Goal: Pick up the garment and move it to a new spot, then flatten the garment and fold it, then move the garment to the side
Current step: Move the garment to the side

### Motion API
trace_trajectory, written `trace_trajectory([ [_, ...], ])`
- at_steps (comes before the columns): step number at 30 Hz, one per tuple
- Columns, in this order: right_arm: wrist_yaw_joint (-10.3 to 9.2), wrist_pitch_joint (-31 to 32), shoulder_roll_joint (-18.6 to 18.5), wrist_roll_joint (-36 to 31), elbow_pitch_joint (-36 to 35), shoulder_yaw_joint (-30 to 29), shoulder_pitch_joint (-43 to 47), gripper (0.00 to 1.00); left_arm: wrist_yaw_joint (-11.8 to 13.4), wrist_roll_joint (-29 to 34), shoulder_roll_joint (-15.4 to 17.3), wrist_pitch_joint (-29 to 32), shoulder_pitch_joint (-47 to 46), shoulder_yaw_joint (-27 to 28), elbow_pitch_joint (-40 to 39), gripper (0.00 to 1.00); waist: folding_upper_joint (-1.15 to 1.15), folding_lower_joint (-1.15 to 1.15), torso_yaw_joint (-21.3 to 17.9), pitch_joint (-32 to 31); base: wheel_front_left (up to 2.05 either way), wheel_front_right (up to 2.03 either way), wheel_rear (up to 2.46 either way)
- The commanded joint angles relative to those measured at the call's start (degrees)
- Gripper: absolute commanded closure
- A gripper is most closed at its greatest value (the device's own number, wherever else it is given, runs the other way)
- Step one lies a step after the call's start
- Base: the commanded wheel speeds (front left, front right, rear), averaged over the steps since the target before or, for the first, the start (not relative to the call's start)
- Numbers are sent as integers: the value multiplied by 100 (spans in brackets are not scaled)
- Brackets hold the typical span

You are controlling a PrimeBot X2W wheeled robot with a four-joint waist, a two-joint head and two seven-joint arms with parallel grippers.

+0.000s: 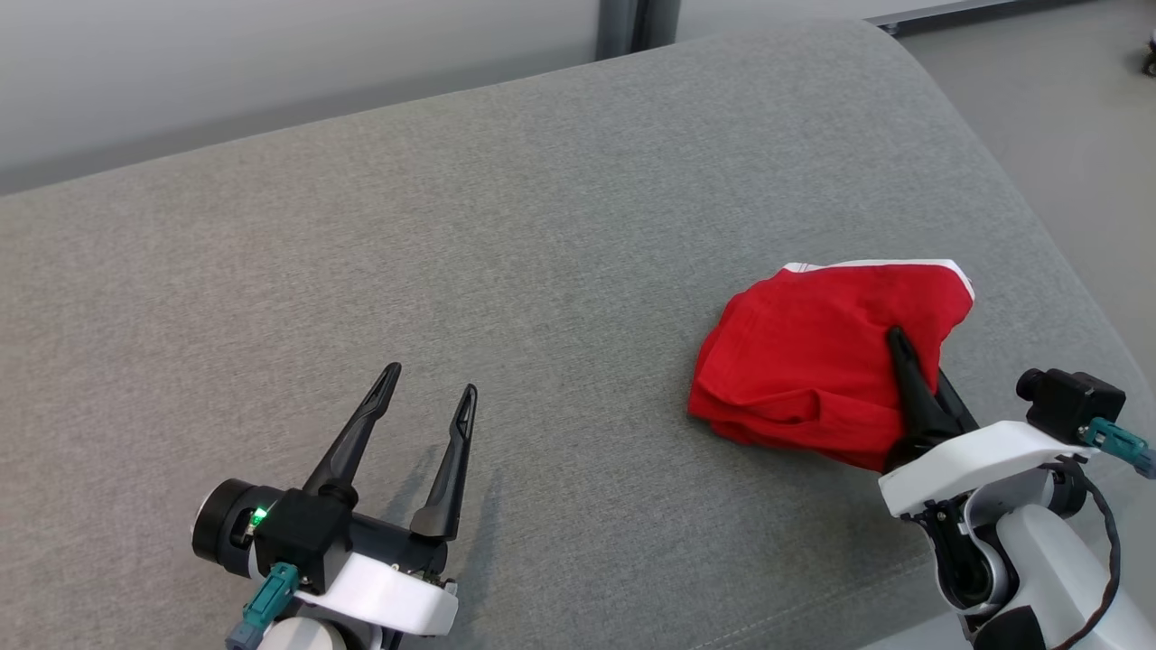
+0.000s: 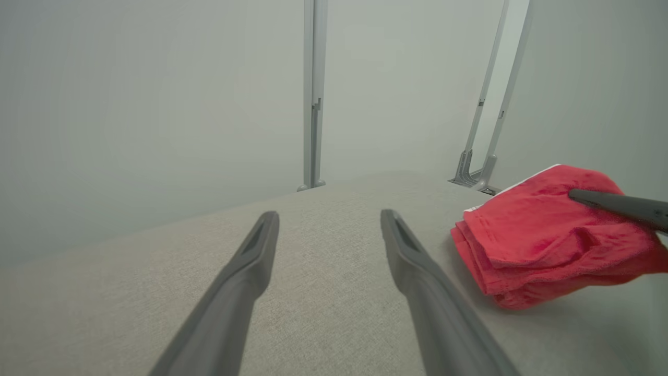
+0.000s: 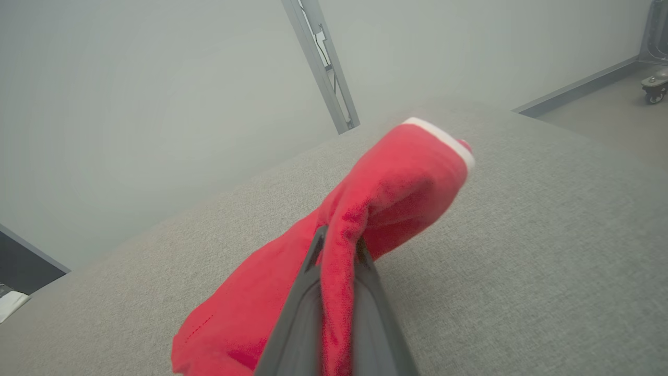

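Observation:
The garment (image 1: 804, 361) is red with a white edge, folded into a thick bundle over the right of the grey cushion. My right gripper (image 1: 903, 348) is shut on its right side, with red cloth pinched between the two dark fingers (image 3: 365, 266). The bundle (image 3: 386, 193) is drawn up at the grip, its lower folds hanging just above the cushion. In the left wrist view the garment (image 2: 527, 235) lies to the right, with a right finger (image 2: 621, 204) across it. My left gripper (image 1: 429, 388) stands open over bare cushion at the lower left, holding nothing (image 2: 329, 222).
The grey upholstered surface (image 1: 506, 235) rounds off at the right, with floor (image 1: 1066, 117) beyond it. A pale wall and metal posts (image 2: 313, 94) stand behind the far edge. A caster wheel (image 3: 655, 89) sits on the floor at the far right.

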Motion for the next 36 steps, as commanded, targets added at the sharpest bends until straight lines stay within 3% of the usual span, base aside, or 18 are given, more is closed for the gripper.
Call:
trace_trajectory([
  [1, 1, -83, -14, -57, -151, 53, 75, 100, -38, 69, 16, -50, -226, 176, -134, 0, 0, 0, -125, 25, 0, 0, 0],
  [11, 1, -83, 67, -39, -198, 5, 220, 100, -78, 114, 39, -50, -260, 192, -94, 0, 0, 0, -632, 67, 0, 0, 0],
  [18, 1, -83, 50, -25, -244, -75, 284, 100, -92, 139, 37, -50, -280, 169, -89, 0, 0, 0, -749, 141, 0, 0, 0],
  [22, 1, -83, 74, -27, -319, -214, 245, 100, -99, 154, 53, -50, -302, 149, -81, 0, 0, 0, -721, 224, 0, 0, 0],
  [28, 1, -83, 247, 349, -777, -877, 5, 100, -107, 167, 141, -50, -378, 137, -48, 0, 0, 0, -575, 390, 0, 0, 0],
  [36, 1, -83, 63, 273, -711, -1288, -927, 100, -112, 270, 372, -50, -709, 122, -295, 0, 0, 0, -262, 788, 0, 0, 0],
])
